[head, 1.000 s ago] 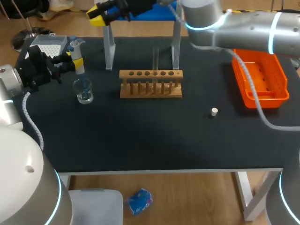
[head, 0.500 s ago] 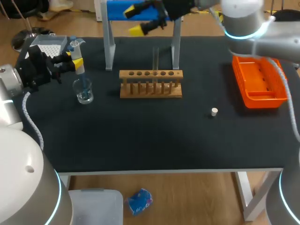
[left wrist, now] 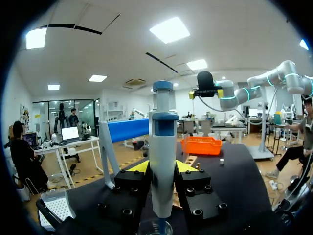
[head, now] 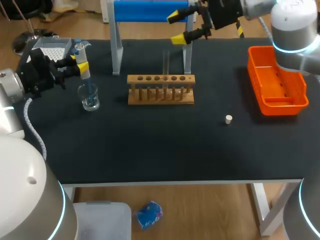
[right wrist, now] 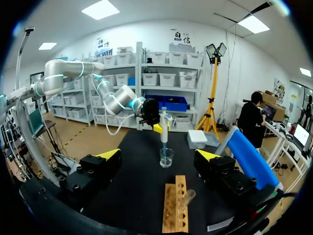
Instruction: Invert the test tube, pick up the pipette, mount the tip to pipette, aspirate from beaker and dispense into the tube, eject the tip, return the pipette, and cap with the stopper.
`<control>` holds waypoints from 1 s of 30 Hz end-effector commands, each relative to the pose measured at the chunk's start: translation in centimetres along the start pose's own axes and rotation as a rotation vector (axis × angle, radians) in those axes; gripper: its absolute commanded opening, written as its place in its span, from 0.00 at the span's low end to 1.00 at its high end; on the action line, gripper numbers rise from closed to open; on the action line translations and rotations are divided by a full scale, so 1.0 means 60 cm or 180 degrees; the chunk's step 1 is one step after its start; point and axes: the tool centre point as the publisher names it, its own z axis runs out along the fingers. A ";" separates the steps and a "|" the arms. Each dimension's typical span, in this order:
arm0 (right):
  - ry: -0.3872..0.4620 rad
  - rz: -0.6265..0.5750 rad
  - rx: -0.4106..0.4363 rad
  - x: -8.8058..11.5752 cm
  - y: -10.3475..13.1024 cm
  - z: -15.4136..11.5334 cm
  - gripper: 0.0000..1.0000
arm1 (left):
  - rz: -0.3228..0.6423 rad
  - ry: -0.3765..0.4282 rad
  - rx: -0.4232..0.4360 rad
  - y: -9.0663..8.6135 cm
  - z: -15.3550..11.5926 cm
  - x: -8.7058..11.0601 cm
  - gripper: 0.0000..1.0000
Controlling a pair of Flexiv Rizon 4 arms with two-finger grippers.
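Stopper (head: pixel 228 119) lies alone on the near counter (head: pixel 150 145). Behind it, the test tube (head: pixel 166 62) stands upright in the wooden rack (head: pixel 160 90). Left of the rack sits the beaker (head: pixel 89 97). The pipette (head: pixel 85 74) reaches down into it, left gripper (left wrist: pixel 162 169) jaws clenched on its body. At the far edge, right gripper (head: pixel 176 28) jaws are released and empty.

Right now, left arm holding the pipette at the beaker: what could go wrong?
1. The pipette in the left gripper points down into the small beaker; a sideways pull-out could tip it.
2. The test tube stands tall and narrow in the rack; an off-line approach could knock it or miss its mouth.
3. The open right gripper hangs near the tube, possibly in the transfer path.
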 end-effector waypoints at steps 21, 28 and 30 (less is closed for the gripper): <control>0.0010 0.0175 0.0329 -0.067 -0.151 -0.034 1.00 | 0.0002 -0.0007 0.0000 -0.001 0.001 0.001 0.00; 0.0055 0.0235 0.0379 -0.083 -0.183 -0.009 1.00 | 0.0002 -0.0007 0.0000 -0.001 0.001 0.001 0.00; 0.0098 0.0246 0.0427 -0.086 -0.187 -0.002 1.00 | 0.0002 -0.0007 0.0000 -0.001 0.001 0.001 0.00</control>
